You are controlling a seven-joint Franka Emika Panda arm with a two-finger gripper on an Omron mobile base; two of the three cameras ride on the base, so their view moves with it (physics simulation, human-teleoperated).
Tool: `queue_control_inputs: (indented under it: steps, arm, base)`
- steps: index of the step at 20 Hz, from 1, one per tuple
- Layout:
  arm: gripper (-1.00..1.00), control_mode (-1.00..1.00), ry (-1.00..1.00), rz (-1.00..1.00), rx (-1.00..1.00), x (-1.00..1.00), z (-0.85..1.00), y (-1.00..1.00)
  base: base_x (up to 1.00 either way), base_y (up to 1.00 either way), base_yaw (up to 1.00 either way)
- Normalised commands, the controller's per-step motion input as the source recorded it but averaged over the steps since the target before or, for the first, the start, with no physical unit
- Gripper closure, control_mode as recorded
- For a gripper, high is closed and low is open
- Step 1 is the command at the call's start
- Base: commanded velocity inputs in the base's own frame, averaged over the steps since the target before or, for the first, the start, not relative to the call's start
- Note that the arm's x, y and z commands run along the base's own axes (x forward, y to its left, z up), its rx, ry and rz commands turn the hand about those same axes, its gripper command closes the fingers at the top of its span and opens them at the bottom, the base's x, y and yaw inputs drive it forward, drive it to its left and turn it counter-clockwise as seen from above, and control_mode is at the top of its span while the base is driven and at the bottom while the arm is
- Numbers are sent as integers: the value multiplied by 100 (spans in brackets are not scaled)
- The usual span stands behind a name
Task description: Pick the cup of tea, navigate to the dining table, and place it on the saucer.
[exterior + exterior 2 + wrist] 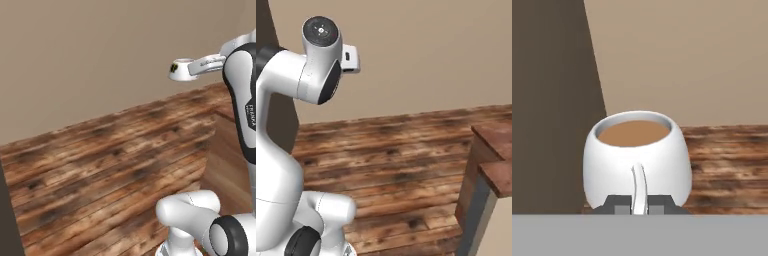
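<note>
Plain beige wall across the top half, 9 to 3 o'clock, flat even light. Rustic wood plank floor below, knotty and dark-streaked. Dark brown vertical panel at 9 o'clock in the hand view. Reddish-brown wooden furniture corner at 4 o'clock in the right base view, lighter side panel underneath.

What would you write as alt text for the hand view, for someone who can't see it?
A white cup of tea, full of brown liquid, is gripped by its thin handle between the closed jaws of the gripper at the bottom of the picture. Behind it stand a beige wall, a dark brown panel on the left and a wooden plank floor at lower right.
</note>
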Motion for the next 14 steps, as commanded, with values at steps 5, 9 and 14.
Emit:
queue_control_inputs:
  steps: [5, 9, 14]
  arm:
    - [100, 100, 0, 0, 0, 0, 0, 0]
    - [100, 100, 0, 0, 0, 0, 0, 0]
    - [100, 100, 0, 0, 0, 0, 0, 0]
  base:
    - [100, 88, -56]
    - [100, 89, -58]
    - [100, 89, -60]
